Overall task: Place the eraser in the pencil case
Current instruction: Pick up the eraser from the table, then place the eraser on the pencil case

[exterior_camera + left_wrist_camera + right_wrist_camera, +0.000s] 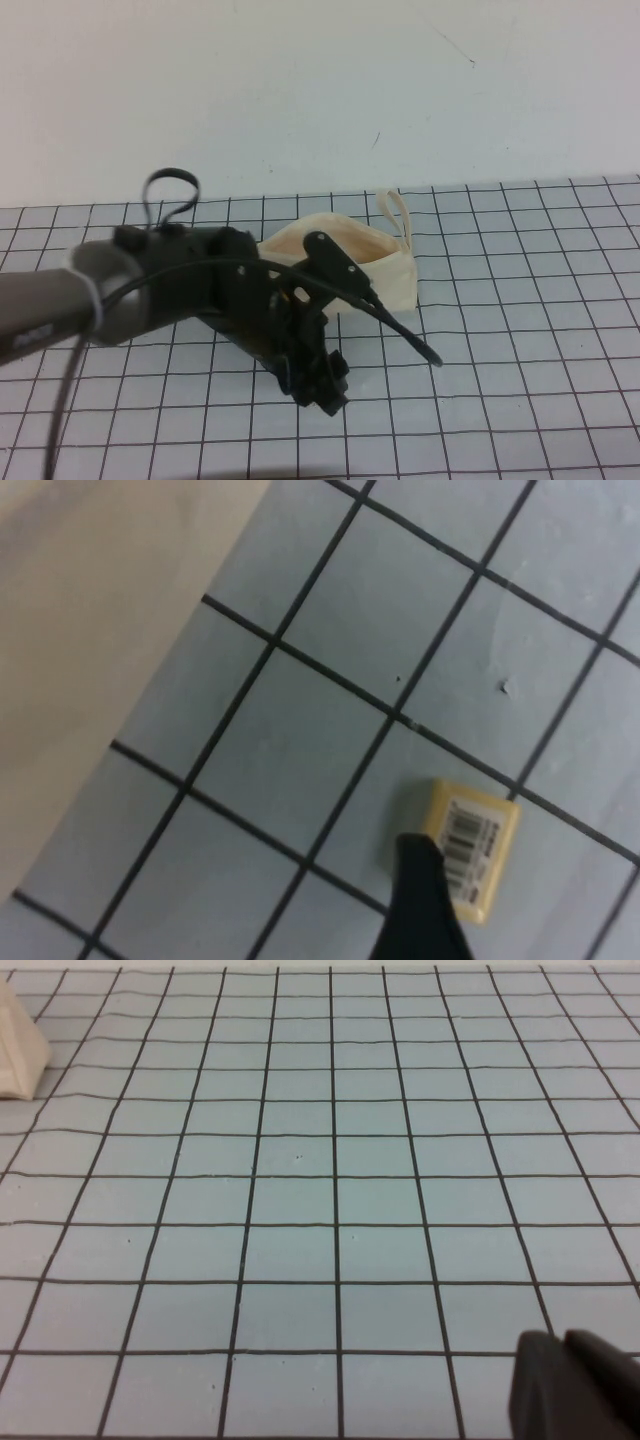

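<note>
The eraser [472,846], a small tan block with a white barcode label, lies flat on the grid mat. It is hidden under the arm in the high view. My left gripper [322,388] points down at the mat just in front of the pencil case [372,262], a cream pouch with a peach lining and a wrist loop [395,212]. One black finger [425,910] hangs higher than the eraser; the other finger is out of view, so the jaws stand apart. My right gripper [563,1348] is shut and empty, high over bare mat.
The pouch's cream side [90,630] fills one corner of the left wrist view. Its corner [18,1055] shows far off in the right wrist view. The grid mat [520,330] stretches to the right; a white wall stands behind.
</note>
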### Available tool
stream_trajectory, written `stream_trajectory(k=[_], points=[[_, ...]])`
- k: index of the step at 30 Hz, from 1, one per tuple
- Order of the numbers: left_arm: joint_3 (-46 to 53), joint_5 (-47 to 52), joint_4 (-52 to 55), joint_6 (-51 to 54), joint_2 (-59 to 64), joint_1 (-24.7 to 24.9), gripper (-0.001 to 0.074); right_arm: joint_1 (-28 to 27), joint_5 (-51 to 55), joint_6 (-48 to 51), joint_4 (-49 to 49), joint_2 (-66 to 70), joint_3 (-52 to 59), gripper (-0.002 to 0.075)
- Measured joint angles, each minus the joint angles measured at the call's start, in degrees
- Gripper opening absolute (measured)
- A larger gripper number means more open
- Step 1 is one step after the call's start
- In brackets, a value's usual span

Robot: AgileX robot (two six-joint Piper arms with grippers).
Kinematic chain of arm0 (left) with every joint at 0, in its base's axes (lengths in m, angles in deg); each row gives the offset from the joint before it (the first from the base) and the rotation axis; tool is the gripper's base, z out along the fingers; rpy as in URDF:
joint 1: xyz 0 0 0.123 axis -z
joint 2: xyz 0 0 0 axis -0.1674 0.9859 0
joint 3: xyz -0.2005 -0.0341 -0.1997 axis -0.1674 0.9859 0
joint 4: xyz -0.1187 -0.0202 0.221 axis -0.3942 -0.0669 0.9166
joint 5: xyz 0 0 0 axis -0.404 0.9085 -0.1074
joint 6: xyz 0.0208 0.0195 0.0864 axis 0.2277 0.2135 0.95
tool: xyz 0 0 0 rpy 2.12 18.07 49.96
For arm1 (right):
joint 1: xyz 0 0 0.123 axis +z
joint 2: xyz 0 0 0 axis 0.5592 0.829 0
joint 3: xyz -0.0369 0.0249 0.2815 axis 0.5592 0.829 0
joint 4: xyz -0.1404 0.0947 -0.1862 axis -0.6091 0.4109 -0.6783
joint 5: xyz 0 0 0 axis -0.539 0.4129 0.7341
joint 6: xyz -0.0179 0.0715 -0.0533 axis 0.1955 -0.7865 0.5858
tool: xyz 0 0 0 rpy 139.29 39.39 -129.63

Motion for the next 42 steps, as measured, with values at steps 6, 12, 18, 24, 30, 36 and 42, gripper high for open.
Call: stream_trajectory(k=[6, 12, 18, 24, 30, 36, 42], points=[[-1.70, -0.82, 4.64, -1.83, 4.92, 1.25, 0.0418, 0.00, 0.00, 0.00, 0.00, 0.00, 0.00, 0.0000], [-1.91, -1.44, 7.22, -2.39, 7.97, 1.25, 0.0410, 0.00, 0.00, 0.00, 0.00, 0.00, 0.00, 0.0000], [-2.03, -1.50, 7.22, -2.54, 8.32, 1.35, 0.0260, 0.00, 0.00, 0.00, 0.00, 0.00, 0.00, 0.0000], [-2.84, 0.26, 7.22, -3.27, 7.98, 1.48, 0.0184, 0.00, 0.00, 0.00, 0.00, 0.00, 0.00, 0.0000], [-11.02, 10.02, 5.63, -5.69, 4.78, 1.48, 0.0184, 0.00, 0.00, 0.00, 0.00, 0.00, 0.00, 0.0000], [-22.70, 13.17, 5.90, -6.03, 0.75, 1.48, 0.0184, 0.00, 0.00, 0.00, 0.00, 0.00, 0.00, -0.0001], [-26.17, 3.80, 12.42, -9.67, 2.16, 1.48, 0.0184, 0.00, 0.00, 0.00, 0.00, 0.00, 0.00, -0.0001]])
